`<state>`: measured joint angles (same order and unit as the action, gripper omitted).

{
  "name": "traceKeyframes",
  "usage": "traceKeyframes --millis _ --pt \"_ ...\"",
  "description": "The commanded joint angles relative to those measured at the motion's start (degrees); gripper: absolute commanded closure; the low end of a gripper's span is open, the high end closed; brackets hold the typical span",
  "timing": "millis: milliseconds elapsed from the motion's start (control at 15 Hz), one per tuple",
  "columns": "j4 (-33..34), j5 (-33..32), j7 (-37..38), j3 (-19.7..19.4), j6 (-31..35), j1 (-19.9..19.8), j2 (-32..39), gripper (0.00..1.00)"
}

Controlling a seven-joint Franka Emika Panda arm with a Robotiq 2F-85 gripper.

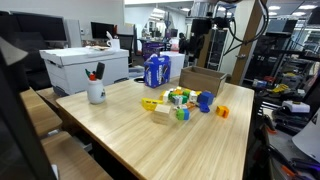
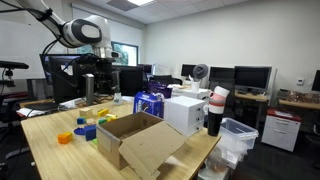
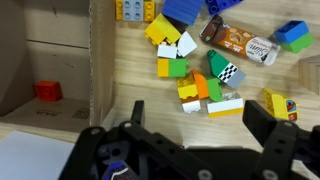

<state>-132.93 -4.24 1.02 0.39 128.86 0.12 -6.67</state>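
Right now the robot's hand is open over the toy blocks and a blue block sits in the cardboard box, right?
Almost. The wrist view shows the block in the cardboard box is red, not blue. The hand is open over the toy blocks.

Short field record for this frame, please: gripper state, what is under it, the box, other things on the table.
gripper: open, holding nothing, above the toy blocks
toy blocks: loose multicoloured pile on the wooden table
cardboard box: open, beside the pile
red block: lying alone inside the box
also on table: white mug with pens, blue package
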Motion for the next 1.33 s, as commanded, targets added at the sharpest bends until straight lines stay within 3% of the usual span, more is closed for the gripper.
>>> traceKeyframes --millis 0,1267 --pt "0.09 0.02 -0.01 0.03 -0.15 -0.02 0.0 0.0" --pt "0.05 0.07 0.89 0.09 0.8 -0.05 0.06 0.0"
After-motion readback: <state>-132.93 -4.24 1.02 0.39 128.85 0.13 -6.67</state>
